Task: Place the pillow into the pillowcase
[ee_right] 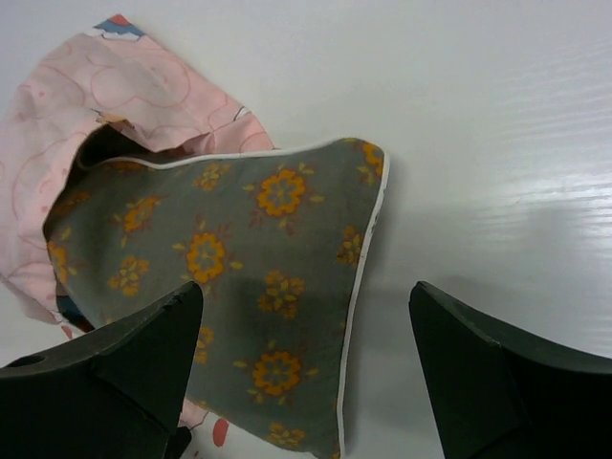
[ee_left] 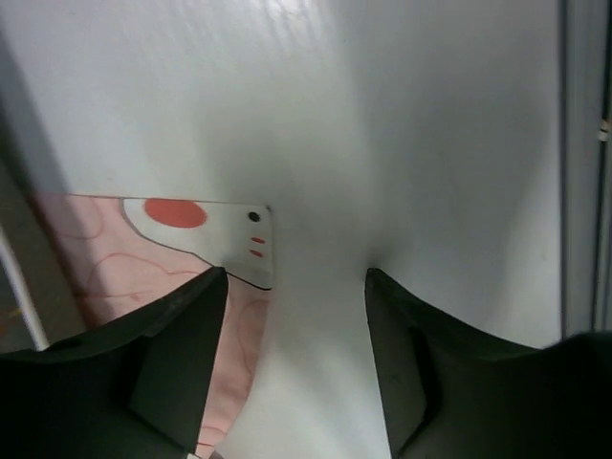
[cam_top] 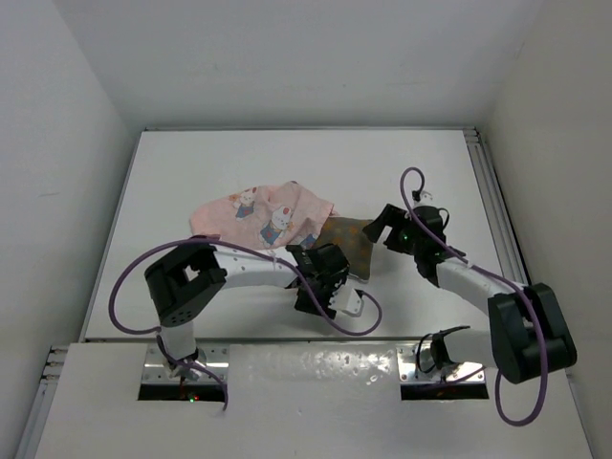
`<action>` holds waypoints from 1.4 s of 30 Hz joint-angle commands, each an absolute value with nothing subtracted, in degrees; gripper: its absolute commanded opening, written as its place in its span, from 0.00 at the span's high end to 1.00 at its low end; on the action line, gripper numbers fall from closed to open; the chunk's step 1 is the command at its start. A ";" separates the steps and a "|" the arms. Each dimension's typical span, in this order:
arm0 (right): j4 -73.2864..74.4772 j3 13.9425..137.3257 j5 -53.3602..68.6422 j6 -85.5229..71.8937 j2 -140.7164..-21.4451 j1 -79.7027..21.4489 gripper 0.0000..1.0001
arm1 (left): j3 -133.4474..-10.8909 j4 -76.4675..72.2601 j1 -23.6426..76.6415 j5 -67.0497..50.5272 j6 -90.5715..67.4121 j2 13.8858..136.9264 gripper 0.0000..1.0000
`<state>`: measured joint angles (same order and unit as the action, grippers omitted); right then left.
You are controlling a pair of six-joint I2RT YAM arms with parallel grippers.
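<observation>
**Pillow partly in case, both grippers released**

Left gripper (cam_top: pixel 323 275) is seen nearest the arm bases, low over the table (cam_top: pixel 287 163), at the near edge of the pillowcase (cam_top: pixel 260 212). Its jaws are spread. Only bare table and the edge of the pillowcase are seen between them, so nothing is grasped. In the left wrist view a pink corner with a white rabbit print lies just beside the left jaw.

Pillow (ee_right: pixel 249 249) lies flat on the table, just right of the left gripper. Its left end is tucked inside the pillowcase mouth. The right end, with orange flowers and a pale piped edge, is exposed.

Right gripper (ee_right: pixel 306 287) is held over that exposed end with its jaws wide apart. One jaw is above the pillow and the other above bare table. Nothing is clamped, and contact with the fabric cannot be told.

Pillowcase is crumpled and runs from the pillow out to the left and toward the middle of the table.
</observation>
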<state>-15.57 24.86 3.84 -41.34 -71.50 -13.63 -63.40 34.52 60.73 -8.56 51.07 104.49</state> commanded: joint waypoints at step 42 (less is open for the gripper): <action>-39.20 15.12 6.42 -58.18 -78.75 -29.88 1.00 | -85.34 33.39 41.04 5.65 19.68 102.92 0.27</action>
<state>-34.41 14.48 7.31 -57.19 -78.02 -28.25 -82.85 34.83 39.16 9.06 21.06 102.00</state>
